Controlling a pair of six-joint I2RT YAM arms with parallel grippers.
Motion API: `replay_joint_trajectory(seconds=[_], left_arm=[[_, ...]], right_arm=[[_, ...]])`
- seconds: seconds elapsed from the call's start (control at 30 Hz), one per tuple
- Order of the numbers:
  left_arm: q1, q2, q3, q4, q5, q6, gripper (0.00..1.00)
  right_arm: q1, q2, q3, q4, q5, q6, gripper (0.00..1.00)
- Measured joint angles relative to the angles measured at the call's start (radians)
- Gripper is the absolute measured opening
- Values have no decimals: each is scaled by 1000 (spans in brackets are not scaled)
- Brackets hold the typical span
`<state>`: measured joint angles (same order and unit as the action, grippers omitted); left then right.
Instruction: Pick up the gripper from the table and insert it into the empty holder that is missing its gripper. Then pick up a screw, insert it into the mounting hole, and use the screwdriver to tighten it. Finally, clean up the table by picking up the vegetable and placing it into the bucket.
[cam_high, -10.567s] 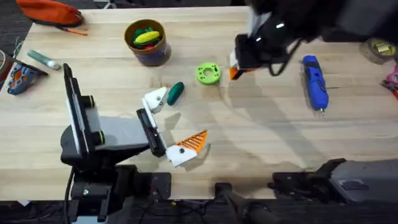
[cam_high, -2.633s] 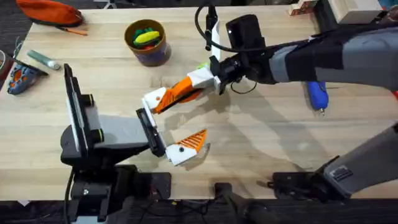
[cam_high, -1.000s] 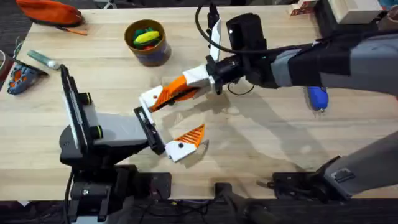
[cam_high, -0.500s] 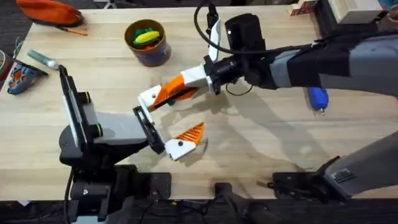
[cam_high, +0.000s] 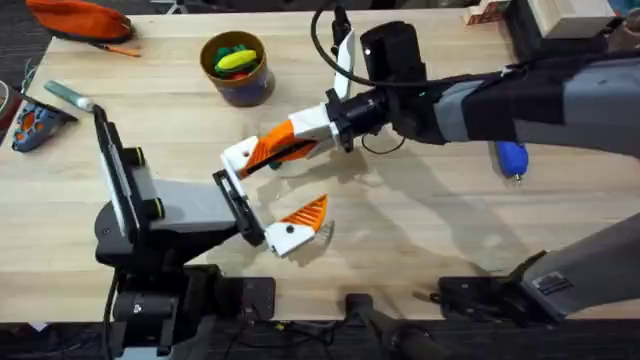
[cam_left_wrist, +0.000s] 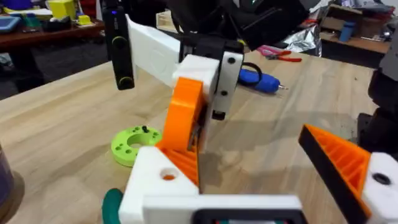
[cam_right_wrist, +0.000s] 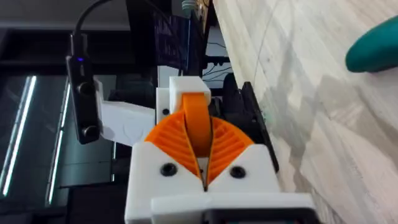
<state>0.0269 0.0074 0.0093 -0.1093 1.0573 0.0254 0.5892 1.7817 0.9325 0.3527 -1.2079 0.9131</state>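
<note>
Right gripper (cam_high: 262, 152) shifted left (wood table (cam_high: 420, 240)), holding gripper (cam_left_wrist: 186, 121)

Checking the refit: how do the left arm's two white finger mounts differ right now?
The holder has the right gripper clamped on the orange gripper piece at it; the other mount stands untouched, its ribbed orange finger jutting free. Both are white wedges.

Light wooden bench (cam_high: 420, 240) carries bucket (cam_high: 236, 68) at far left-centre, blue screwdriver (cam_high: 511, 157) at right, green ring (cam_left_wrist: 132, 144) mid-bench, orange pouch (cam_high: 80, 20) at far-left corner.
</note>
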Motion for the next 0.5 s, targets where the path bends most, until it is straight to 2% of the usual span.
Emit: replay_joint_trajectory(seconds=[0.5], left_arm=[[0,0,0,0,-3,0,986]], right_arm=[[2,0,0,1,7,0,4]])
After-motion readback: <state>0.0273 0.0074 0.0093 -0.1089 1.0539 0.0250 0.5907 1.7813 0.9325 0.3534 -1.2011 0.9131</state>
